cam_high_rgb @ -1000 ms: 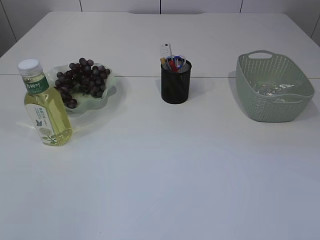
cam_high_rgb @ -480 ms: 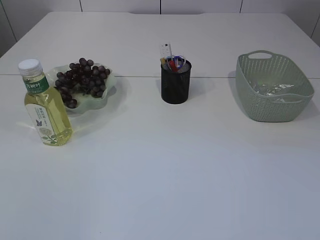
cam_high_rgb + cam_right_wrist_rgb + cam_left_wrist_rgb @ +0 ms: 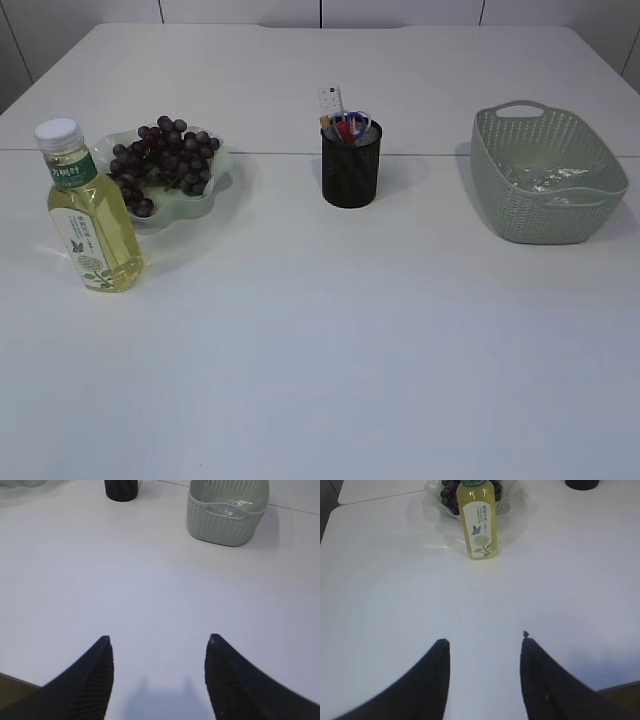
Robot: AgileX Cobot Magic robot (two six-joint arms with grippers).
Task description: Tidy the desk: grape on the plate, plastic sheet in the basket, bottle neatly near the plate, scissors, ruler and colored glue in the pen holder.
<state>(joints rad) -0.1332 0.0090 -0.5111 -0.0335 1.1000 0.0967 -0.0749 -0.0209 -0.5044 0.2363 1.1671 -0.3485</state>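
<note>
Ahead of the left gripper, well apart from its fingertips, the bottle is standing upright, touching or just short of the plate behind it. Jaws are spread wide, holding nothing. Compared with 1 s and 0.5 s ago, the exterior view is showing almost no change: bottle sitting the same, maybe a hair of shift, no arm in frame in any of the 3 shots. Reading this as both arms parked and the task looking essentially finished.

Right gripper is also gaping wide and empty, hovering over bare table; basket is sitting far ahead and to its right, pen holder far ahead and to its left.

Item check:
- grape is lying on the plate
- plastic sheet is showing as a clear glint inside the basket
- scissors handles are poking out of the pen holder

Hard to make out: ruler and colored glue. 1 white strip and 1 red bit are sticking up from the holder, but too small to say which is which. Bottle cap and most of the plate are getting cut off at the top of the left wrist view.
</note>
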